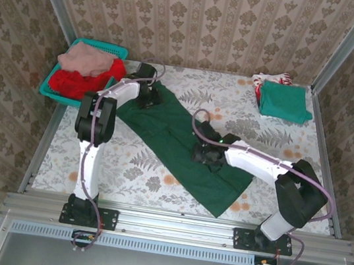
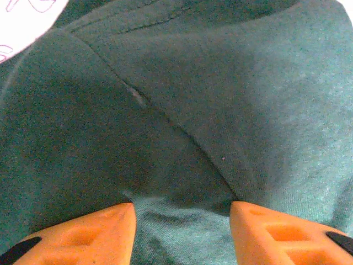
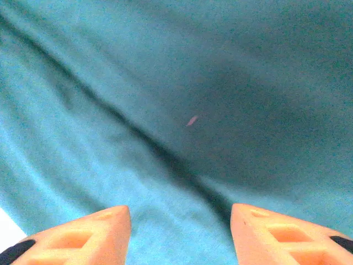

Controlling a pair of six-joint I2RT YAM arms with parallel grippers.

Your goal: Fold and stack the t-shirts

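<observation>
A large dark green t-shirt (image 1: 178, 146) lies folded lengthwise in a diagonal strip across the table. My left gripper (image 1: 146, 94) presses down on its far left end, jaws open with cloth (image 2: 182, 99) bulging between the orange fingers (image 2: 99, 232). My right gripper (image 1: 203, 155) moves above the shirt's middle, open, orange fingers (image 3: 276, 232) spread over a crease (image 3: 165, 154). A folded teal-green t-shirt (image 1: 285, 101) lies at the far right on top of a white-red one (image 1: 268, 78). A dusty pink t-shirt (image 1: 84, 59) and a red one (image 1: 84, 82) are heaped in the basket.
The teal mesh basket (image 1: 100, 46) stands at the far left corner. The table (image 1: 125, 165) has a pale leaf-patterned cover and metal rails along its edges. Patterned walls close in the back and both sides.
</observation>
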